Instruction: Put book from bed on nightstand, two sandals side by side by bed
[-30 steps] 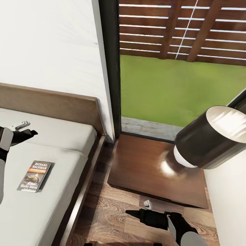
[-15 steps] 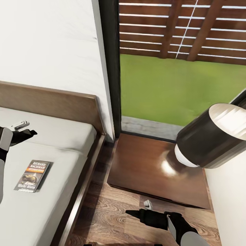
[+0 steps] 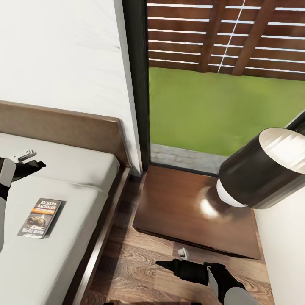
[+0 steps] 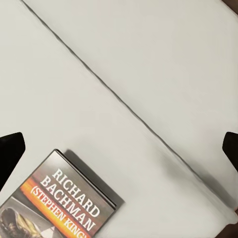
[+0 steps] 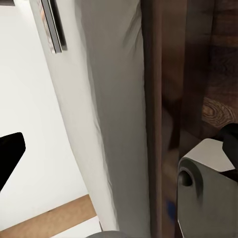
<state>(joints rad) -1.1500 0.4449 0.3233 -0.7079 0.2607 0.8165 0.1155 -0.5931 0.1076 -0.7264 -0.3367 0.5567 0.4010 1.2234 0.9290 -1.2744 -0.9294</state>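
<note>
Bedroom, bedside corner. Paperback book (image 3: pixel 40 218), dark cover with an orange band and white lettering, flat on the pale, smooth mattress of the bed (image 3: pixel 76 169), near the edge by the dark wooden frame and well apart from the nightstand (image 3: pixel 186 212). Left end effector (image 3: pixel 26 160) poised above the mattress just beyond the book, fingers spread wide in the wrist view and holding nothing. Right end effector (image 3: pixel 180 259) low over the wood-plank floor (image 3: pixel 135 271) before the nightstand, tips apart in its wrist view, likewise empty. Book-fetching step apparently in hand, grasp not yet made. Next, probably: lowering the left end effector over the thin cover, a hard pinch against soft bedding. Nightstand top glossy and dark brown, partly taken by an upright lamp (image 3: pixel 258 173) with a black cylindrical shade.
</note>
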